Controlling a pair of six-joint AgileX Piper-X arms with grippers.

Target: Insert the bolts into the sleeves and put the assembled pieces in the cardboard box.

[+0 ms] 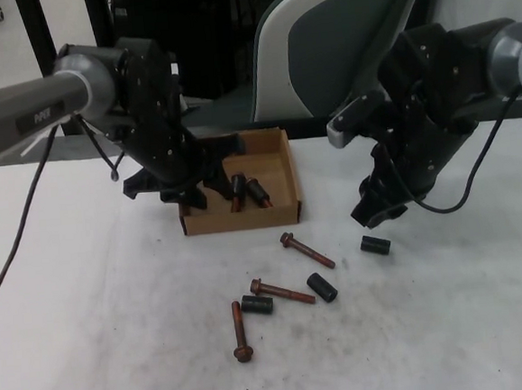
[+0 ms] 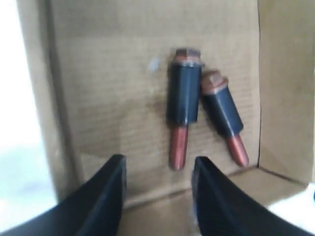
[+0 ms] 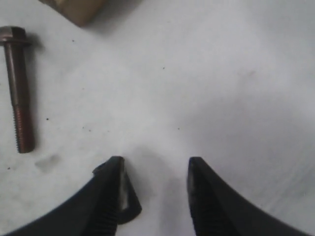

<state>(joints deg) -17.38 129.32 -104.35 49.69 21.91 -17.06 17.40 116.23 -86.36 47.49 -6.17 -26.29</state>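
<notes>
White surface [image 1: 120,351] runs across the bench, with a grey and white chair [image 1: 340,44] behind its far edge. Near that edge sits the cardboard box [image 1: 240,219], open at the top, and two assembled pieces lie side by side on its floor, touching near their heads: one assembled piece [image 2: 183,105] and a second assembled piece [image 2: 224,118], each a copper-coloured bolt pushed through a black sleeve. Above the box hangs the left gripper [image 2: 160,164], its fingers spread apart with nothing between them. Over bare surface to the right of the box hangs the right gripper [image 3: 156,162], likewise spread and empty. In front of the box lie the loose parts. One bolt [image 1: 307,250] is nearest the box, a second bolt [image 1: 282,291] lies nearer the camera, and a third bolt [image 1: 240,332] lies nearest the camera. One sleeve [image 1: 374,245] rests just below the right gripper, another sleeve [image 1: 322,287] lies beside the second bolt's tip, and a third sleeve [image 1: 257,305] lies just beside that bolt's head.
</notes>
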